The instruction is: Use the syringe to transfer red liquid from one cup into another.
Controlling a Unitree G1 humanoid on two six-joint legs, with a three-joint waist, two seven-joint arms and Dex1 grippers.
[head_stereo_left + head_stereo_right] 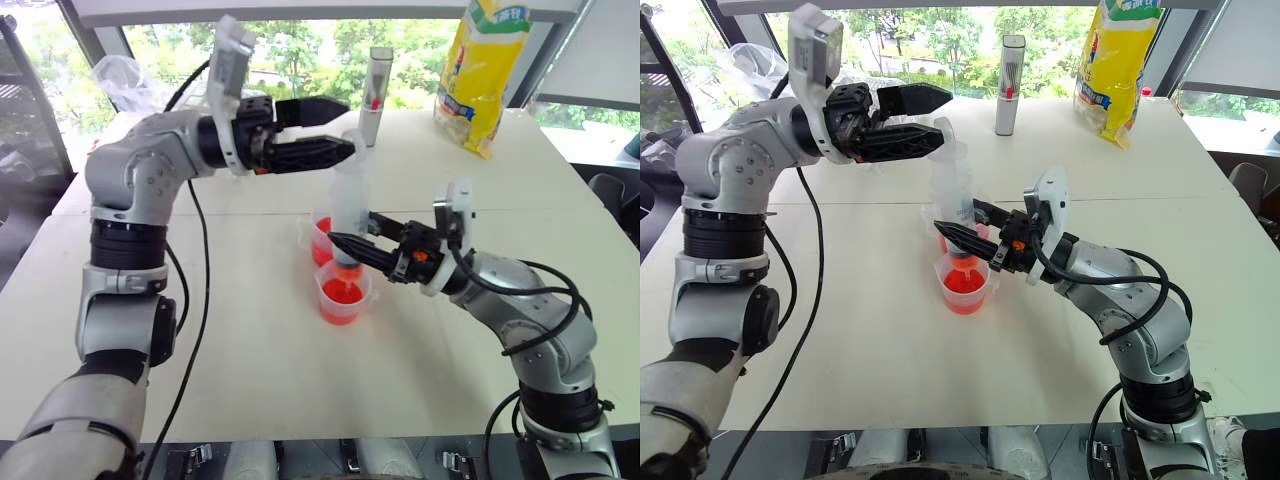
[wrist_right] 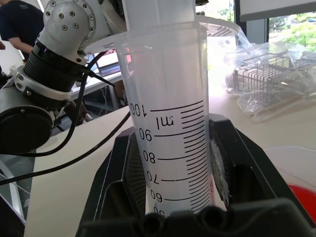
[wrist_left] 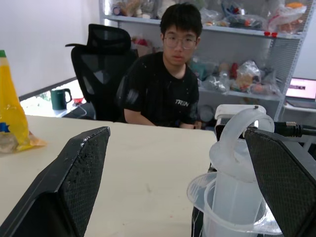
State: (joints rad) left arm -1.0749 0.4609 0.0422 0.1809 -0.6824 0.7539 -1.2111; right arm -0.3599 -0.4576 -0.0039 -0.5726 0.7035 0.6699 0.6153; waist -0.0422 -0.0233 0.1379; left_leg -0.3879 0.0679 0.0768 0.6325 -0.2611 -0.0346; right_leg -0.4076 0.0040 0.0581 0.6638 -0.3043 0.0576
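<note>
White table (image 1: 250,350): my right gripper (image 1: 345,245) clamps the syringe (image 1: 350,200) upright over the smaller cup (image 1: 343,292); left gripper (image 1: 340,128) open at the plunger; off-centre press risks tipping, spilling red liquid (image 1: 340,296).

The syringe (image 2: 170,118) is clear, smooth plastic with black printed marks, both cups (image 1: 343,292) are thin see-through plastic, the table (image 1: 300,380) is pale and matt, the yellow bag (image 1: 483,70) is glossy, and the gripper pads (image 3: 84,168) look rough, black and textured.

Silver arms (image 1: 130,175), black cables (image 1: 200,300)
</note>
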